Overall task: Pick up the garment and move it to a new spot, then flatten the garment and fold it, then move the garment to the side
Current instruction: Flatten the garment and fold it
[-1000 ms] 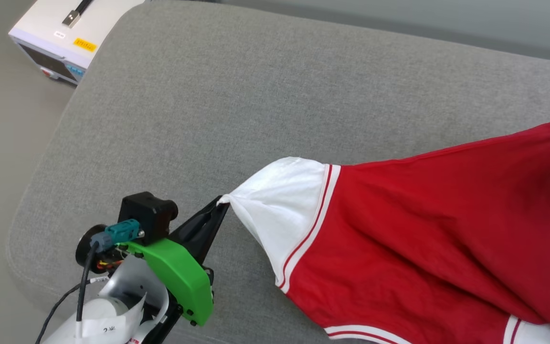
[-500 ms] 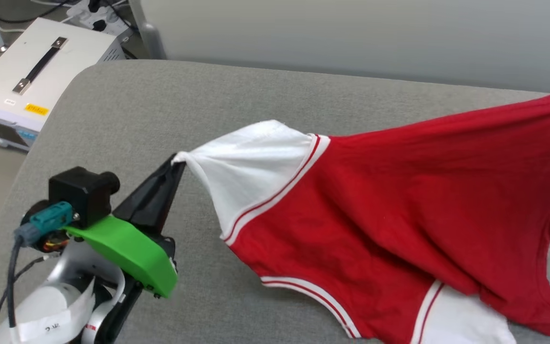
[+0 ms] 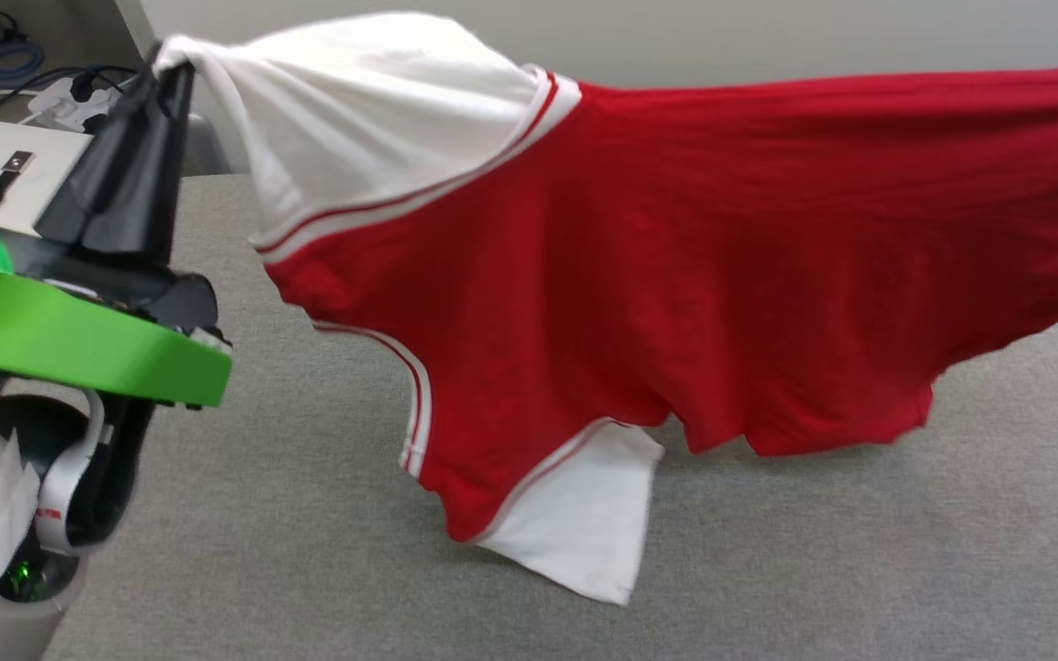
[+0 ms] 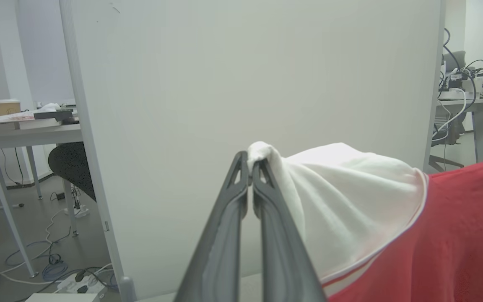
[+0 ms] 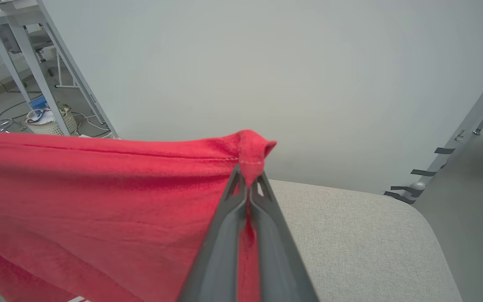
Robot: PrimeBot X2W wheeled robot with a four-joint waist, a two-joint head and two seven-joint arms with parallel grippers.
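Red, the garment [image 3: 722, 248] hung taut over the grey cushion [image 3: 263, 551], screening the white panel [image 4: 224, 84], left jaws clenching its sleeve [image 3: 373, 101] at ten o'clock, right jaws its corner [image 5: 252, 151], cropped at three o'clock.

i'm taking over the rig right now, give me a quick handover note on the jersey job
left tool: shut on the tip of the upper white sleeve of the red short-sleeved jersey with striped trim.
right tool: shut on a red edge of the jersey.
jersey: stretched between both tools, hanging over the grey fabric cushion, plain red side facing the head camera. The lower white sleeve dangles near the cushion; contact unclear.
done: pickup.
left: lay it at the new spot, flatten, fold, move aside.
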